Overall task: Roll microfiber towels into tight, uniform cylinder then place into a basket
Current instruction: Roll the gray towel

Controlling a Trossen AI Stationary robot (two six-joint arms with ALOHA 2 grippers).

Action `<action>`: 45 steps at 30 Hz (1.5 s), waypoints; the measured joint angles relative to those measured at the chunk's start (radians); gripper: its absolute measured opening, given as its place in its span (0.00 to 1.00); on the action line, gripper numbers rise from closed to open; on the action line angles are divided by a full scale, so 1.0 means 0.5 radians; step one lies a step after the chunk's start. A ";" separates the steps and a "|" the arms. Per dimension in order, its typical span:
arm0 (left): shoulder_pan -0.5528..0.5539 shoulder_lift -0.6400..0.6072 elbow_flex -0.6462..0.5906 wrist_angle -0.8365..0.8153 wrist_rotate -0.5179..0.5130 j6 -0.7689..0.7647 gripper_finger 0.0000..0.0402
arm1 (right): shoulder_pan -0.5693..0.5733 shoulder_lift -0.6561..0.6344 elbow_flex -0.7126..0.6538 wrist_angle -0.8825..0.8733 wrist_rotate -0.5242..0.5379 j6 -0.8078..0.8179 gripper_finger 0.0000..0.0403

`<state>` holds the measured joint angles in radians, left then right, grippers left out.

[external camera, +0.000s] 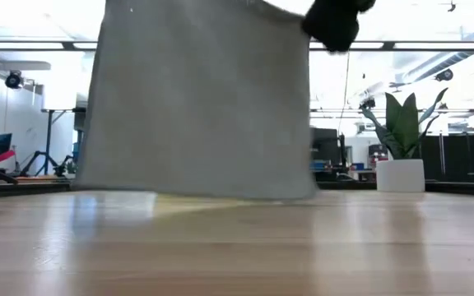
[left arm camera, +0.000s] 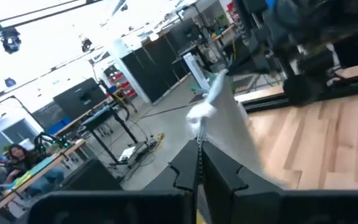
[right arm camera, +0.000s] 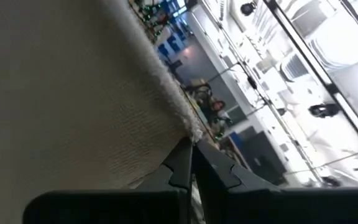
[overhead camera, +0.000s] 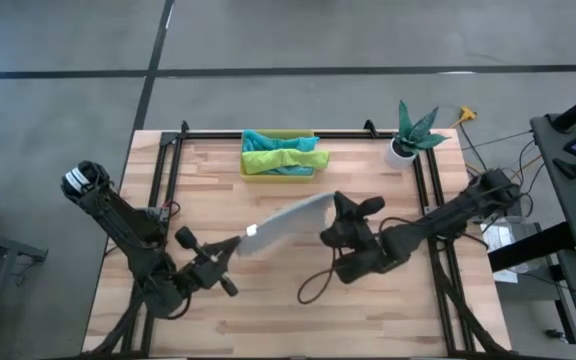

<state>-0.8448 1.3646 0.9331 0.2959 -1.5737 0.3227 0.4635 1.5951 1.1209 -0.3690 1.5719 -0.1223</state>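
While the basket (overhead camera: 279,155) is sitting at the far edge of the table (overhead camera: 268,320), it's already holding 3 towels bunched together: a teal one (overhead camera: 268,141), a lime green one (overhead camera: 280,161) and a bit of light blue (overhead camera: 305,144). The white plant pot (overhead camera: 400,151) is standing well off to the basket's right with its spiky green plant in it.

The grey towel (overhead camera: 286,224) is hanging in the air on the near side of the basket, stretched between both arms. The left gripper (overhead camera: 236,241) is pinching 1 corner with its fingers fully closed on the cloth, and the right gripper (overhead camera: 330,209) is doing the same on the other corner.

The high view is showing the towel as a slanted grey strip, so you can't tell how far it's hanging. The low view is filling that in: the grey towel (external camera: 200,99) is dangling like a curtain with its bottom edge right down near the tabletop, hiding the basket behind it. Both wrist views are showing the fingertips clamped tight on the towel's edge, plus a person seated at a desk (left arm camera: 18,157) out in the room, which the overhead is missing.
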 joint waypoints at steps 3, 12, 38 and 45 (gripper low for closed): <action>-0.002 0.052 0.051 0.000 0.003 0.000 0.00 | 0.071 -0.068 0.060 -0.001 0.000 -0.034 0.02; -0.069 0.260 0.103 0.293 0.341 -0.090 0.00 | 0.480 -0.166 -0.035 -0.062 -0.908 0.617 0.02; -0.356 1.012 0.314 -0.040 1.478 -1.810 0.00 | 0.814 0.125 -0.203 -0.384 -1.796 1.213 0.02; -0.461 0.765 0.383 -0.257 1.385 -1.662 0.00 | 0.791 0.125 -0.058 -0.386 -1.393 0.921 0.02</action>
<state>-1.0754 1.7471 1.1245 0.1674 -0.8812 -0.5085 0.8589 1.6573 1.0920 -0.5621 0.8753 0.3382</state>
